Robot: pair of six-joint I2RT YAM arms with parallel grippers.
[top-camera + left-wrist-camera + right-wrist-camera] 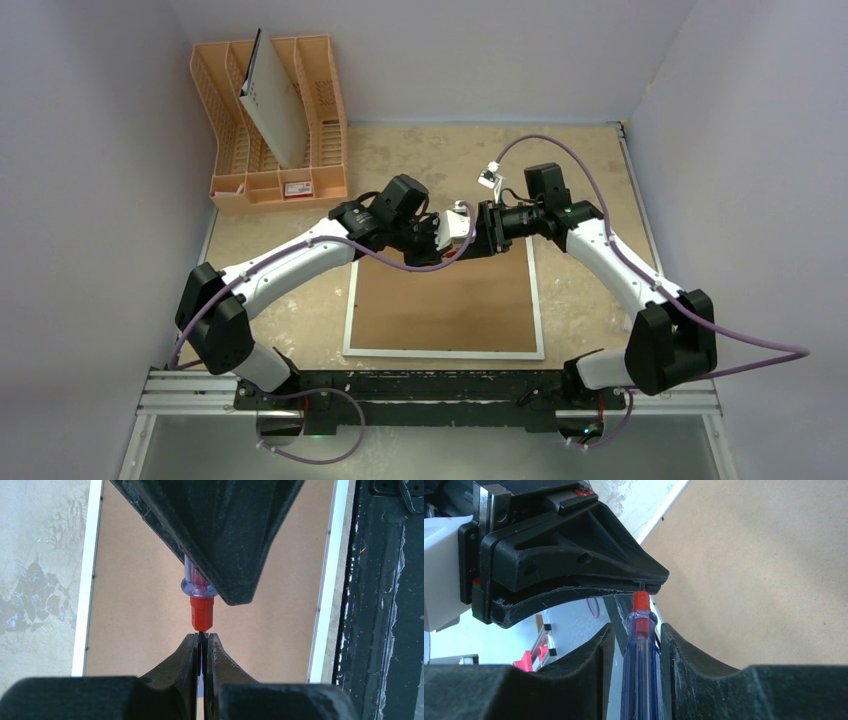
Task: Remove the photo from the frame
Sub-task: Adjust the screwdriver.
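The frame (440,300) lies face down on the table, its brown fibreboard back up inside a narrow white border (86,580). The photo is hidden. Both grippers meet above the frame's far edge. My left gripper (460,238) is shut on the thin metal shaft of a screwdriver (640,670) that has a clear blue handle and a red collar (201,612). My right gripper (636,628) straddles the handle. The handle rests against one finger (674,645), and a gap shows to the other.
An orange plastic rack (225,150) stands at the back left, with a grey-white board with small holes (275,105) leaning in it. Lavender walls close in on the left, right and back. A black rail (430,385) runs along the near edge.
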